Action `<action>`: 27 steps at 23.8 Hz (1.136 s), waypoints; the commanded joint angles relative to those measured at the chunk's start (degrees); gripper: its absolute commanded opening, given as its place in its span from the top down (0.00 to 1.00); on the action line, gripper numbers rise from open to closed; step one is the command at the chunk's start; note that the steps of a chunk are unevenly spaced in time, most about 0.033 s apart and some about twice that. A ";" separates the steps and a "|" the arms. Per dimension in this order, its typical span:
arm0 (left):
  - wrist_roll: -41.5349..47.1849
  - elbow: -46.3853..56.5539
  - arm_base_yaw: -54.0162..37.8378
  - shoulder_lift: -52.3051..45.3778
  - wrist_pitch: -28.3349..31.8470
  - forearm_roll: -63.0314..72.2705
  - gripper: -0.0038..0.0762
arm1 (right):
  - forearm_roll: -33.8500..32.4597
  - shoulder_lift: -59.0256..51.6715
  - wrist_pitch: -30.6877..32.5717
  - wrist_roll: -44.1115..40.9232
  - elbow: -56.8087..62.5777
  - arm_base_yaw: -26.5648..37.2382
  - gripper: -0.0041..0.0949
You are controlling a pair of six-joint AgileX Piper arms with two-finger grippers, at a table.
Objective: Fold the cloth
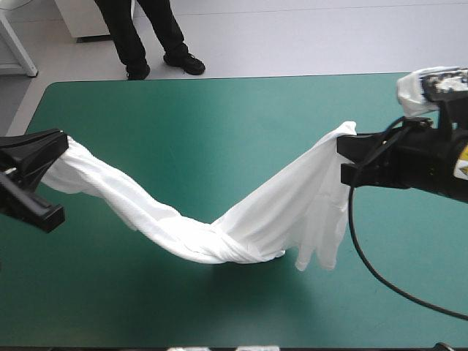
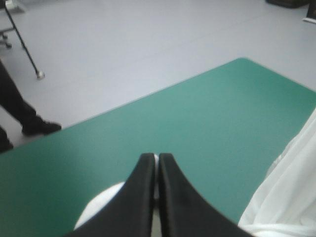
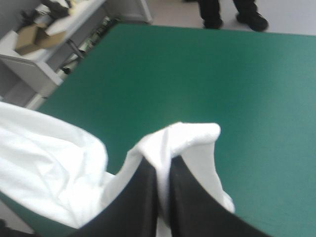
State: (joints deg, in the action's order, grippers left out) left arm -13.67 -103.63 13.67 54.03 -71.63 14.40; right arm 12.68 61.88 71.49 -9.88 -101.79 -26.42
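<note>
Left gripper (image 2: 156,158): 2 black fingers (image 2: 142,197) pressed almost together, a sliver of white T-shirt (image 2: 289,192) between them; more white cloth under and beside both fingers; teal-green cover (image 2: 197,118) stretching ahead to its rounded corner.

Above the teal-green table (image 1: 219,124) hangs the sagging middle of the white T-shirt (image 1: 219,247), toward its near edge.

The white, short-sleeved fabric T-shirt (image 1: 281,201) is hanging as a long, twisted band, pinched at one end by the left hand (image 1: 60,142) and at the other by the right hand (image 1: 344,153). It is sagging in a V, its bunched middle hanging above the teal-green bench (image 1: 219,117) toward the near edge. A loose flap is dangling below the right end.
</note>
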 commanded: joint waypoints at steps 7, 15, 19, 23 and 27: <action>0.95 13.20 0.32 16.22 0.48 -3.61 0.96 | -15.02 13.12 -11.55 3.37 3.52 -0.09 0.97; 0.05 13.77 -2.80 37.26 14.13 -8.20 0.96 | -16.29 33.19 -22.43 4.88 3.17 5.20 0.97; 0.05 13.77 -5.40 42.44 22.33 -7.93 0.96 | -13.21 38.33 -27.51 5.12 3.17 7.36 0.97; -1.16 13.77 -5.99 46.88 27.78 -7.49 0.96 | -13.71 42.71 -27.97 6.95 3.17 8.04 0.97; -2.85 13.55 -5.87 50.19 33.09 -3.23 0.96 | -13.86 46.06 -28.10 7.47 3.17 8.61 0.97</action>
State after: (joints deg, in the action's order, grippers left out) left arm -15.33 -88.34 7.71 105.58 -44.33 7.94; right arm -0.95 109.32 46.24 -3.21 -96.95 -18.70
